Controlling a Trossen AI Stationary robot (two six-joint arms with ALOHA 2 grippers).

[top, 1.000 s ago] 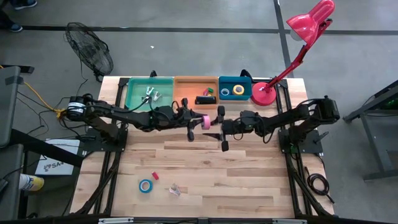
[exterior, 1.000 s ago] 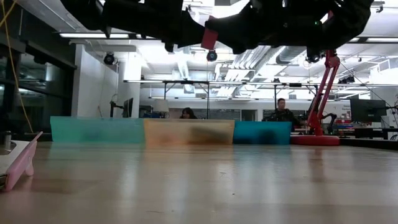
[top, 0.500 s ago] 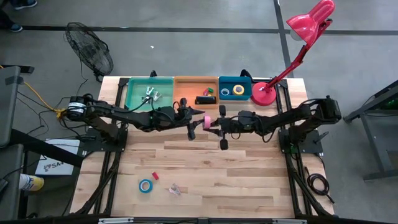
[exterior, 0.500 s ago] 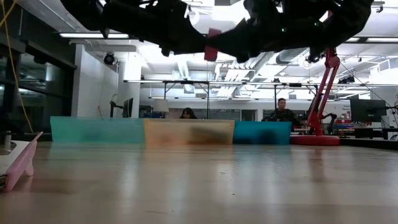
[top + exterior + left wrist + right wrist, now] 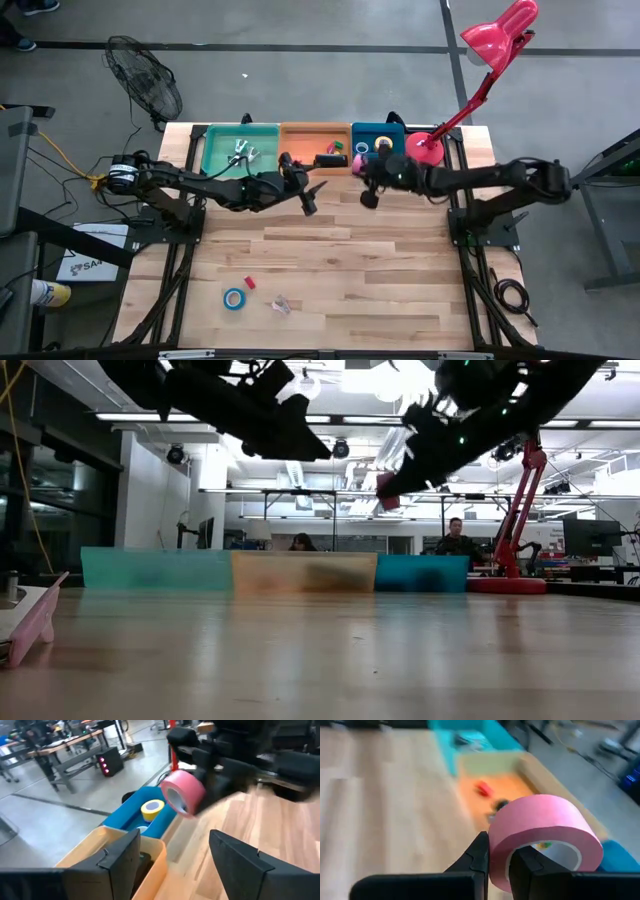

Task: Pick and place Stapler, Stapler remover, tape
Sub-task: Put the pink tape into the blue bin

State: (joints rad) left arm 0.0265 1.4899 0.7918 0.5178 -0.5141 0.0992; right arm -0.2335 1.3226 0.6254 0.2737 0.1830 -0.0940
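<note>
The right gripper (image 5: 495, 855) is clenched on the wall of a pink tape roll (image 5: 540, 837), one finger inside the ring and one outside, and it holds the roll in the air above the far part of the table (image 5: 330, 270). From above, that pink tape roll (image 5: 358, 160) hangs near the seam between the orange bin (image 5: 300, 133) and the blue bin (image 5: 392, 130), at their near edge. The left gripper (image 5: 172, 855) stands released, its fingers spread with nothing between them, raised just off the front of the orange bin and a little to the green-bin side of the pink roll. Inside the blue bin lie a yellow tape roll (image 5: 383, 145) and a light blue tape roll (image 5: 362, 148). The orange bin holds the black stapler (image 5: 328, 160), with small red and green bits beside it that are too small to name. The green bin (image 5: 215, 150) next to the orange bin holds two metal staple removers (image 5: 241, 152). Well away from the bins, near the front edge of the table, lie another light blue tape roll (image 5: 233, 298), a small red piece (image 5: 250, 283) and a third staple remover (image 5: 281, 305). A red desk lamp (image 5: 432, 148) stands just beside the blue bin.
</note>
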